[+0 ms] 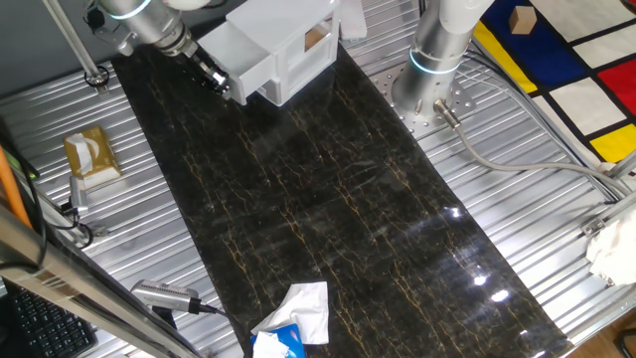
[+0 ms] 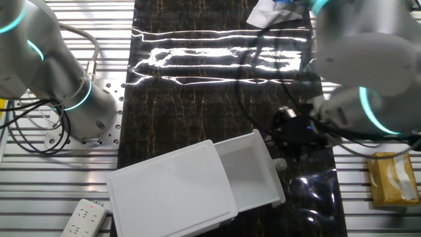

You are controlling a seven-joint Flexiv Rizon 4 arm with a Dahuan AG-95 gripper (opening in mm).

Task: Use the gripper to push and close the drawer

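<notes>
The white cabinet stands at the far end of the dark mat; in the other fixed view it lies at the bottom. Its drawer is pulled out, with the empty tray showing. My small black gripper is at the drawer's flat front, touching or nearly touching it. In the other fixed view the gripper sits just right of the drawer front. The fingers look closed together with nothing held.
The upright silver arm base stands right of the cabinet. A crumpled white-and-blue wrapper lies at the mat's near end. A brown tissue box and a grey tool sit left of it. A power strip lies beside the cabinet.
</notes>
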